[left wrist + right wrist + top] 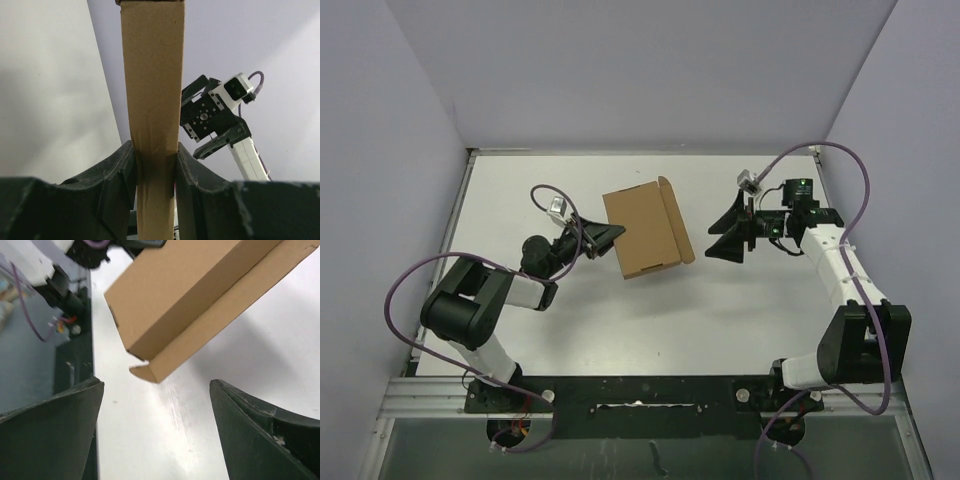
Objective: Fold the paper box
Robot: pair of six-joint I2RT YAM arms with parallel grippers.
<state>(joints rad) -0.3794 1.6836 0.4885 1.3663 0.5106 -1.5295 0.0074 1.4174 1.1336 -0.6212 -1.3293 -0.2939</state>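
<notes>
The plain brown cardboard paper box (645, 232) is held in the air over the centre of the white tabletop (650, 330), between the two arms. The left gripper (612, 235) is clenched on the box's left edge, probably to keep the box steady while its other side is worked. The right gripper (725, 235) is released, jaws wide and holding nothing. It stands just off the box's right side, facing it.

The left wrist view shows what the top view does not: the box (152, 75) seen edge-on and pinched between both black fingers (117, 175). The right wrist view shows an unfolded narrow side flap (220, 315) along the box's (185, 295) lower edge and a shadow beneath it, so the whole box appears raised.
</notes>
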